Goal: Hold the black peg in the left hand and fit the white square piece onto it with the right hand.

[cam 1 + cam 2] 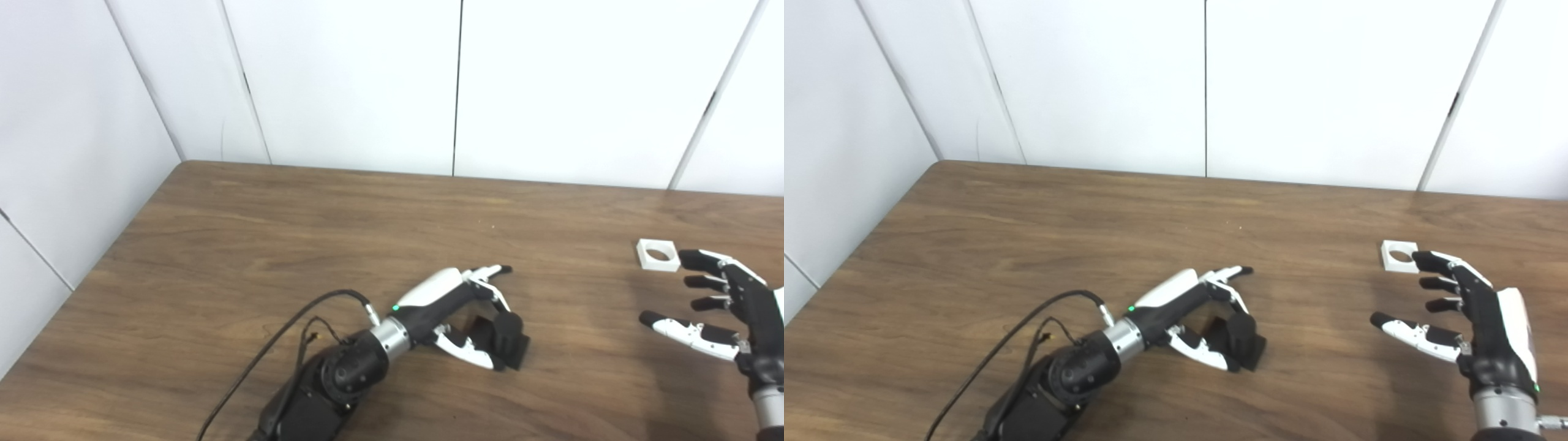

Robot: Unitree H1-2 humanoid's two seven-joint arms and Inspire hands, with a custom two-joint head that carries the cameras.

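The black peg [509,331] stands upright on its square black base on the table, near the front middle. My left hand [465,306] lies low around it: curled fingers [499,300] touch its top from behind and the thumb [468,354] presses its near side, while one finger points out to the right. The white square piece [658,255], with a round hole in it, lies flat at the right of the table. My right hand [1464,312] hovers open just in front of it, its fingertips close to the piece's right corner but not touching.
The brown wooden table [318,226] ends at white wall panels [343,79] at the back and on the left. A black cable [288,331] loops from my left wrist over the tabletop.
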